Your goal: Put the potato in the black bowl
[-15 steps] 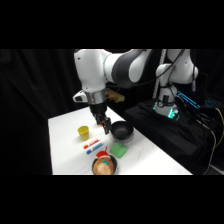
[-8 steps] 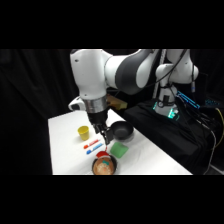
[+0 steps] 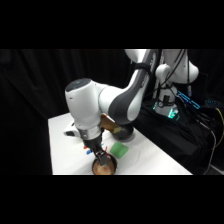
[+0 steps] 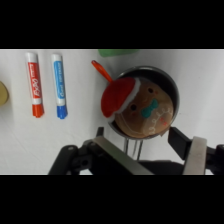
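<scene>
Your gripper (image 4: 150,142) has dropped from mid-table to the front edge. Its fingers (image 4: 196,152) are spread wide, holding nothing, either side of the potato (image 4: 142,107). The potato, a brown lump with a painted face and red cap, sits in the front bowl (image 4: 171,85). Beyond it lie a red marker (image 4: 34,82) and a blue marker (image 4: 59,85). The black bowl (image 3: 124,135) waits farther back, partly hidden behind the arm. You look lined up for the grasp; the carry remains.

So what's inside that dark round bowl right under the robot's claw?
A brown gingerbread-man toy with a red hat fills the bowl. Whatever lies beneath it is covered.
</scene>
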